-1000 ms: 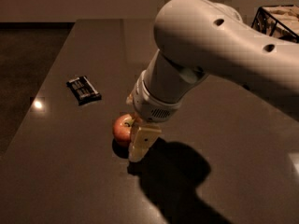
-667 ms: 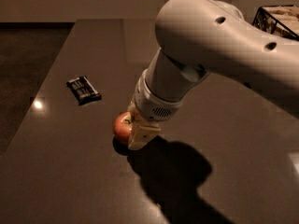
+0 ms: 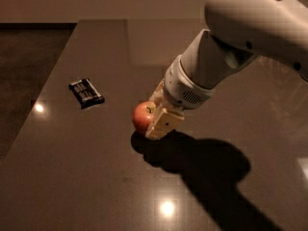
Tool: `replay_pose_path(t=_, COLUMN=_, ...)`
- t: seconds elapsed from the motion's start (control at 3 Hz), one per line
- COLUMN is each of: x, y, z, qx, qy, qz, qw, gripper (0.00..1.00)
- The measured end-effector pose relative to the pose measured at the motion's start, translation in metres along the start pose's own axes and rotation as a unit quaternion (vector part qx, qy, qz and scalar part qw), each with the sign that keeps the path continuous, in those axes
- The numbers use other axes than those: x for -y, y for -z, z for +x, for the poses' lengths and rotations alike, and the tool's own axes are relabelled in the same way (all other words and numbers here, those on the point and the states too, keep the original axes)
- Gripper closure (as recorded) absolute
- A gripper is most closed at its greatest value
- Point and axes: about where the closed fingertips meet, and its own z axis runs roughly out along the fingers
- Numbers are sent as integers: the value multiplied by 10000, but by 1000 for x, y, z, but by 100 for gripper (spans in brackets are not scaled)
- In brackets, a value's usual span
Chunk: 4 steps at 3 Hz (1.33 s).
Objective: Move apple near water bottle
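Gripper (image 3: 154, 116) low over the dark table (image 3: 72, 177), its fingers pinching the red apple (image 3: 141, 118). Black snack bar wrapper (image 3: 86, 92) lies apart at ten o'clock.

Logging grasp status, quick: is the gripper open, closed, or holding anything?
Gripper: closed on the round red apple, just above the dark tabletop.

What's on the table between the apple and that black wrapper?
Nothing, just bare table between the apple and the wrapper, as the camera view shows. The hand is right at the apple.
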Motion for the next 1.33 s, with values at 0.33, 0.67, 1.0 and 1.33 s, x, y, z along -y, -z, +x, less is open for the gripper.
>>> replay_pose_path(t=0.33, x=31, y=20, z=24, qx=140, qy=-693, qz=189, qw=9973, gripper=100)
replay_pose_path(t=0.67, x=68, y=32, z=60, qx=141, qy=-1657, qz=562, qw=9845, gripper=100)
replay_pose_path(t=1.0, x=103, y=40, z=93, qx=85, qy=-2425, qz=1010, qw=9648, gripper=100)
replay_pose_path(t=1.33, x=126, y=49, z=111, qx=-65, qy=-2791, qz=1532, qw=9479, gripper=100)
